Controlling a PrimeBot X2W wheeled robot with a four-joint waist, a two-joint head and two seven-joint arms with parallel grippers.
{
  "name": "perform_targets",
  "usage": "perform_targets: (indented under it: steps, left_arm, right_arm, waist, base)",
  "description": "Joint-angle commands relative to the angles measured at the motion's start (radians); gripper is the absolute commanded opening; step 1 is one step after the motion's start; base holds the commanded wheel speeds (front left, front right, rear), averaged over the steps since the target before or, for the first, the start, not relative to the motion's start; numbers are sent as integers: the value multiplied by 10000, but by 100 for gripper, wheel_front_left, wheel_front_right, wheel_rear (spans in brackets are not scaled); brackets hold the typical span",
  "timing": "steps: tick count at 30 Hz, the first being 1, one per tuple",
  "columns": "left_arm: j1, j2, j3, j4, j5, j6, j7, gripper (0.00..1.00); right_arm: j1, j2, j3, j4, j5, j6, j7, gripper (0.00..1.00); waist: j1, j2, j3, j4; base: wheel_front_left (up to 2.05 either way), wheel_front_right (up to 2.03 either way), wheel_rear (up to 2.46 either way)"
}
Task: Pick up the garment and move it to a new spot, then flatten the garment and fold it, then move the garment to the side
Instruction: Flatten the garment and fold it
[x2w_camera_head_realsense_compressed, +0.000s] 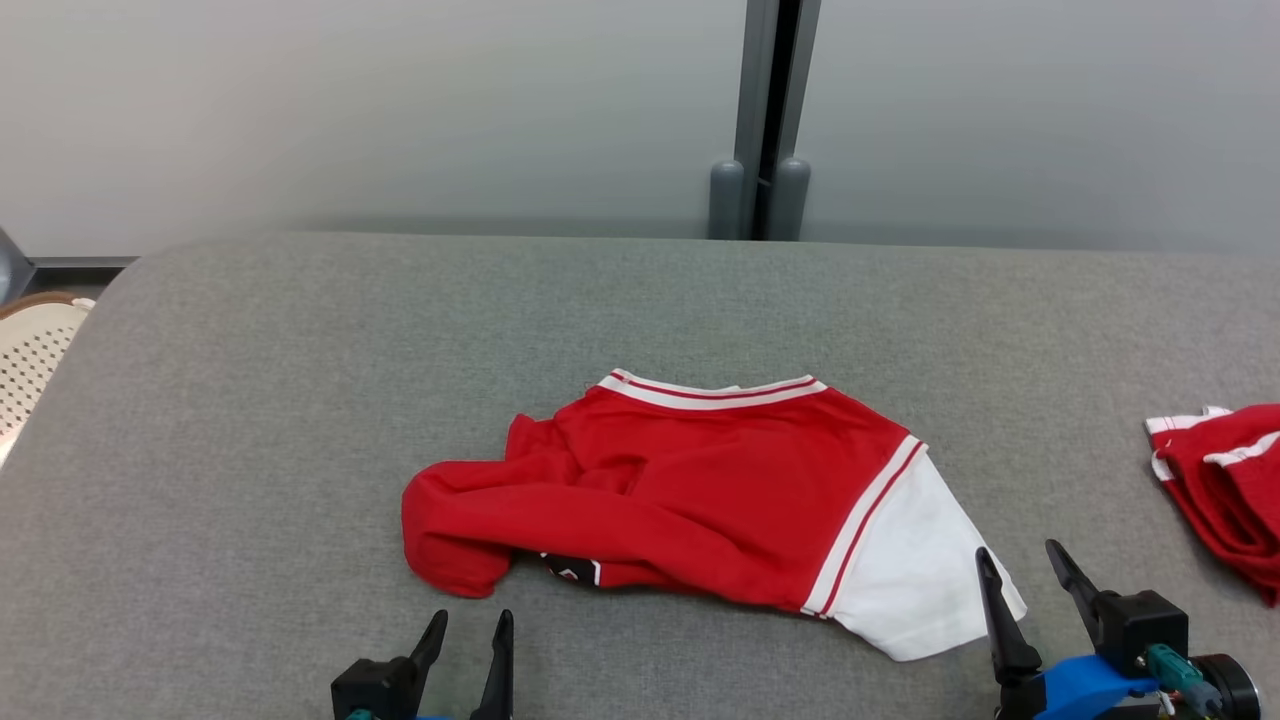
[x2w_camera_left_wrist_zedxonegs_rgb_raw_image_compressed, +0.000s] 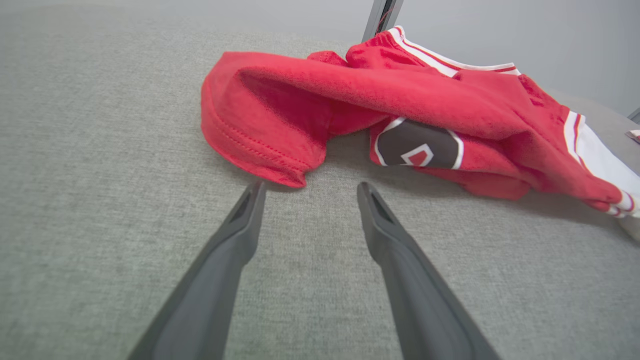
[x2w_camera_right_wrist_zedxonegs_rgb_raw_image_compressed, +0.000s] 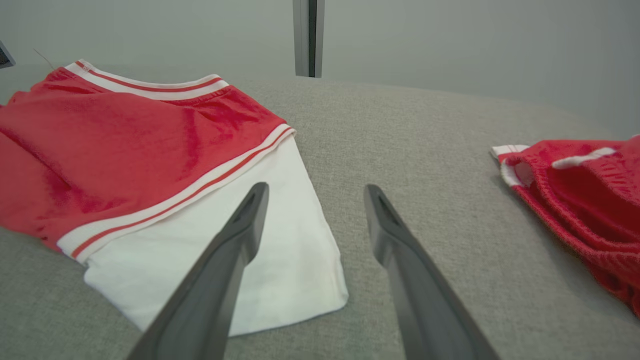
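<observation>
Head view has the left gripper (x2w_camera_head_realsense_compressed: 472, 618) at the lower edge, its two fingers parted with nothing between them and the tips just short of the rolled red hem of the shirt (x2w_camera_head_realsense_compressed: 700, 480). The right gripper (x2w_camera_head_realsense_compressed: 1018, 550), likewise spread and empty, hangs at the near right corner of the shirt's white sleeve, one finger over the sleeve and the other over the grey table (x2w_camera_head_realsense_compressed: 300, 400). The shirt, red with striped trim, lies crumpled mid-table with a dark patch peeking from under its near fold, and a second red piece of clothing (x2w_camera_head_realsense_compressed: 1225, 480) lies well apart to the right.
</observation>
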Motion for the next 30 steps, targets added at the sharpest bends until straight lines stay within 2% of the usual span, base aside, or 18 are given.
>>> perform_targets:
  steps: [1,9,18,20,21,25,30]
  left_arm:
    - [-189,-4,29,31,-23,7,-23,100]
    - [-955,-4,151,532,99,134,-23,100]
    - [-1605,-1,803,1320,313,317,4,99]
    - [-1705,2,865,1621,353,284,15,23]
    - [-1741,-3,857,1763,401,238,29,0]
    - [-1713,-15,888,1939,500,107,26,0]
    - [-1309,-3,966,1326,716,47,-12,0]
  right_arm:
    - [267,136,-151,-241,-75,-1,-46,100]
    - [375,534,-298,-1567,-431,-1,-48,100]
    - [40,552,-50,-2002,-130,-1,-51,100]
    - [51,552,-13,-2043,-52,-1,-51,100]
    - [57,552,-14,-2042,-21,-1,-50,100]
    - [168,553,-127,-1957,105,-1,-50,100]
    - [434,553,-236,-1780,394,-1,-50,100]
  waist:
    - [0,0,62,-28]
    - [0,0,725,-347]
    - [0,0,1333,-701]
    - [0,0,1388,-731]
    - [0,0,1400,-733]
    - [0,0,1259,-580]
    - [0,0,651,-4]
  base:
    - [0,0,0]
    - [0,0,0]
    - [0,0,0]
    - [0,0,0]
    - [0,0,0]
    - [0,0,0]
    - [0,0,0]
